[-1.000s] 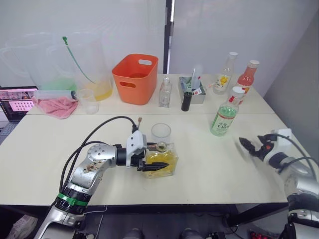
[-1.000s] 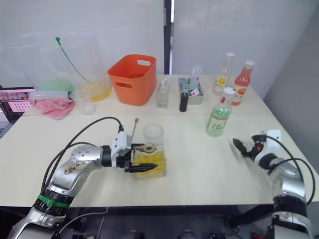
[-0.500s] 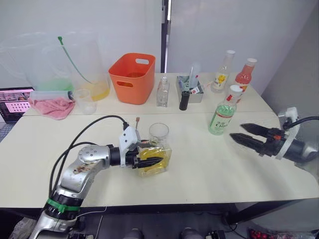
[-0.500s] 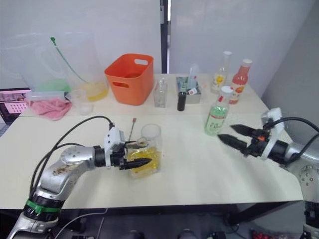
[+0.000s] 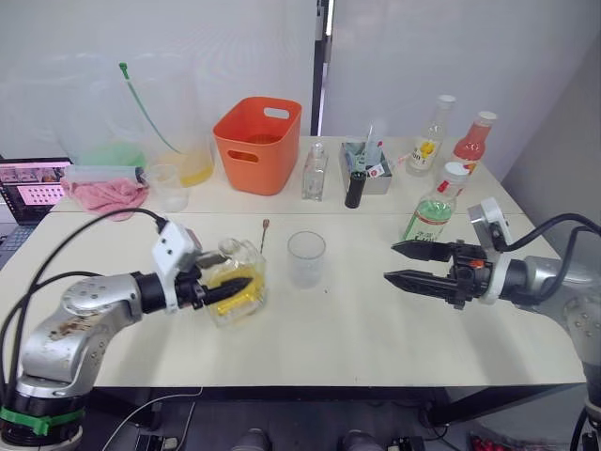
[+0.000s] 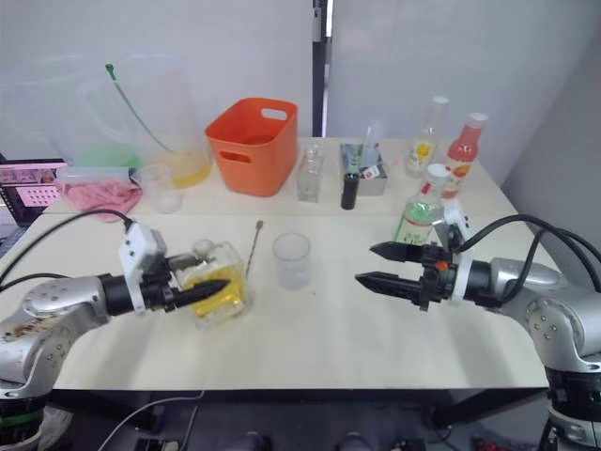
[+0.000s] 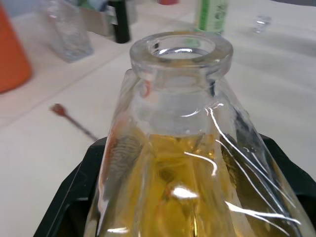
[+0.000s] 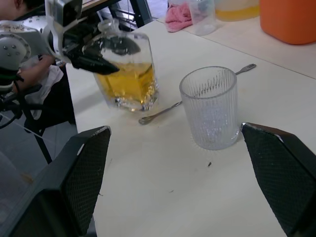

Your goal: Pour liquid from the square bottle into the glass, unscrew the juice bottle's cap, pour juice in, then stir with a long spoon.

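Gripping the square bottle, the left gripper has its two black fingers clamped on the bottle's flat sides. The bottle is tilted, with yellow liquid inside and its mouth unstoppered, over the table to the left of the glass. The glass stands upright and apart from the bottle, near the table's middle. The long spoon lies flat on the table between bottle and glass, its bowl close to the bottle's base.

The right gripper is held above the table to the right of the glass, fingers spread wide and holding nothing, pointed toward the glass. The juice bottle stands upright just behind that gripper, its cap on the neck.

At the back of the table stand an orange basket, a pink-red bottle and a yellow-labelled bottle.
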You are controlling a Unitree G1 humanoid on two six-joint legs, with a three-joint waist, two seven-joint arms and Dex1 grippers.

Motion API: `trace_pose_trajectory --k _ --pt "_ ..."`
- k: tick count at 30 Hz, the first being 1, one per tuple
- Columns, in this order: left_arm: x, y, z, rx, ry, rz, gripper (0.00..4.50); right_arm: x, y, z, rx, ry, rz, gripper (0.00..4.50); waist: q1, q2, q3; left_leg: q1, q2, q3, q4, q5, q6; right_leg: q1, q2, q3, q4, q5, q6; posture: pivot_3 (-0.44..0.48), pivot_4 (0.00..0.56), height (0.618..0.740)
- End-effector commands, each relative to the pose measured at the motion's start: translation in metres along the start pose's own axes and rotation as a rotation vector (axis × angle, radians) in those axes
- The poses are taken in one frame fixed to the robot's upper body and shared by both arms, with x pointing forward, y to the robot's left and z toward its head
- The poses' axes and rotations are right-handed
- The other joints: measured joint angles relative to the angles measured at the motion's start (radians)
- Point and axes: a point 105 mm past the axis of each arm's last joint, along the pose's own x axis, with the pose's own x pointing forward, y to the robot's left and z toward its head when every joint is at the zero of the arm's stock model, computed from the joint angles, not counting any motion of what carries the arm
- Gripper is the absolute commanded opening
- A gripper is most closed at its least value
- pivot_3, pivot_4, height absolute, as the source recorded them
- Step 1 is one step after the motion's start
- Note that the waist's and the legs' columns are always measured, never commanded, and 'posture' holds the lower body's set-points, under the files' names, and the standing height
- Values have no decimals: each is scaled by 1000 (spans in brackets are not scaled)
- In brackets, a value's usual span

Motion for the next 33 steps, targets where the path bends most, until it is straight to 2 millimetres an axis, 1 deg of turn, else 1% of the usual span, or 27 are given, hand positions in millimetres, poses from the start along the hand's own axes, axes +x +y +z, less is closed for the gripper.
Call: trace_pose_trajectory --k 1,3,5,8,11,13,15,18,21,23,27,30,33 --pt "-8 22 36 121 -71 104 2809 5 -4 9 -82 -28 -19 4473 3 -1 1 0 0 0 0 0 0 0 0 0 0 0 0 0 150 740" --pt "-1 35 39 167 -53 173 2809 9 -12 10 -109 -40 -71 4473 4 -2 1 -1 -1 0 0 0 0 -1 0 0 0 0 0 0 150 740" --pt "10 45 47 177 -67 215 2809 12 -11 11 -132 -40 -68 4473 8 -2 1 -1 -1 0 0 0 0 -1 0 -1 0 0 0 0 150 740" --pt "25 48 57 209 -82 218 2809 13 -6 12 -145 -42 -60 4473 9 -5 3 -4 -1 -1 0 0 0 -4 0 -2 0 0 0 0 150 740" --pt "43 52 59 243 -59 220 2809 13 1 13 -159 -46 -62 4473 9 -5 3 -11 -2 -2 1 0 0 -11 -1 -2 3 1 0 0 150 740" --pt "61 47 62 318 -83 196 2809 12 7 15 -177 -47 -77 4473 9 -5 3 -16 -2 -2 5 0 0 -17 -1 -2 14 1 0 0 150 740" --pt "72 43 61 378 -86 168 2809 13 9 16 -184 -48 -88 4473 7 -6 3 -17 -3 -3 5 0 0 -18 -2 -2 15 1 0 0 150 740" --pt "85 39 60 422 -85 136 2809 14 11 17 -186 -52 -107 4473 0 -6 3 -17 -3 -2 5 0 -1 -18 -1 -1 13 1 0 0 150 740" --pt "98 39 69 500 -110 145 2809 11 15 16 -198 -44 -130 4473 2 -6 4 -16 -3 -3 5 1 -1 -18 -1 -1 12 1 0 0 150 740" --pt "107 36 73 586 -124 148 2809 9 21 15 -195 -50 -123 4473 4 -7 4 -16 -3 -3 6 1 -1 -18 -1 -2 12 1 0 0 150 740" --pt "116 32 75 718 -143 151 2809 7 26 14 -194 -58 -131 4473 3 -7 4 -17 -3 -3 6 1 -1 -18 -1 -1 13 1 0 0 150 740" --pt "121 30 72 854 -132 149 2809 6 27 15 -198 -65 -147 4473 3 -7 4 -16 -3 -3 6 1 -1 -18 -1 -1 13 1 0 0 150 740" --pt "123 29 68 931 -127 148 2809 6 31 15 -207 -72 -133 4473 2 -7 4 -16 -3 -2 6 1 -1 -18 -1 -1 13 1 0 0 150 740"
